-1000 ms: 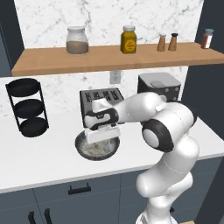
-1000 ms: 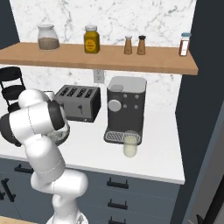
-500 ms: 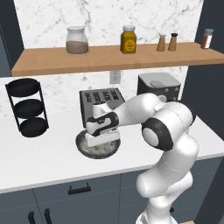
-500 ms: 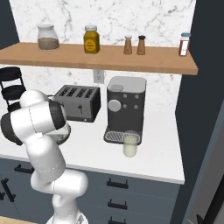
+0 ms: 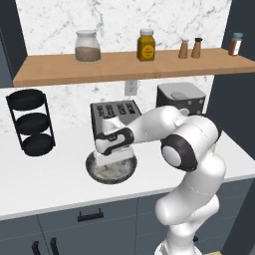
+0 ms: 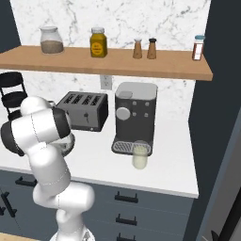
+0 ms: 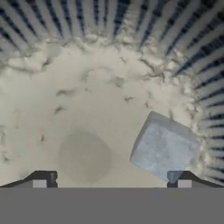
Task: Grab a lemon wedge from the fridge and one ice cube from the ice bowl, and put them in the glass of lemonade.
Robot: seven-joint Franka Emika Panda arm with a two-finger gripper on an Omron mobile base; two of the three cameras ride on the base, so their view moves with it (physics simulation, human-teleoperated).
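Ice cube (image 7: 165, 148): pale bluish-grey block, lying on the floor of the bowl toward the ribbed wall; in the hand view close above the right fingertip, off-centre between the two tips, not pinched.
Ice bowl (image 5: 93, 172): wide and shallow, speckled grey-white inside (image 7: 87, 100), dark ribbed wall; sitting on the white counter (image 5: 45, 179) in front of the toaster; in the right base view mostly hidden behind the arm, just an edge peeking out (image 6: 71, 143).
Gripper (image 7: 111, 179): lowered into the bowl, pointing straight down at its floor; in the left base view hand seen low over the bowl (image 5: 110, 160).
Jaws: spread wide, tips far apart at the two lower corners of the hand view, nothing between them.
Fingertips (image 7: 41, 178): small and dark, hovering just above the bowl floor; contact with the cube impossible to tell.
Glass of lemonade (image 6: 140, 155): small tumbler with pale yellow liquid, upright on the counter right in front of the coffee machine, well apart from the bowl.
Toaster (image 5: 113, 115): grey, four slots, behind the bowl against the marble wall.
Coffee machine (image 6: 135, 115): dark grey, right of the toaster.
Round rack (image 5: 30, 122): black, three tiers, at the left end of the counter.
Shelf (image 5: 124, 64): wooden, above the counter; carrying a jar with brown contents (image 5: 87, 46), a yellow jar (image 5: 146, 45), two shakers (image 5: 191, 48) and a small blue-topped jar (image 5: 235, 44).
Cabinets (image 5: 74, 224): dark blue drawers with black handles under the counter.
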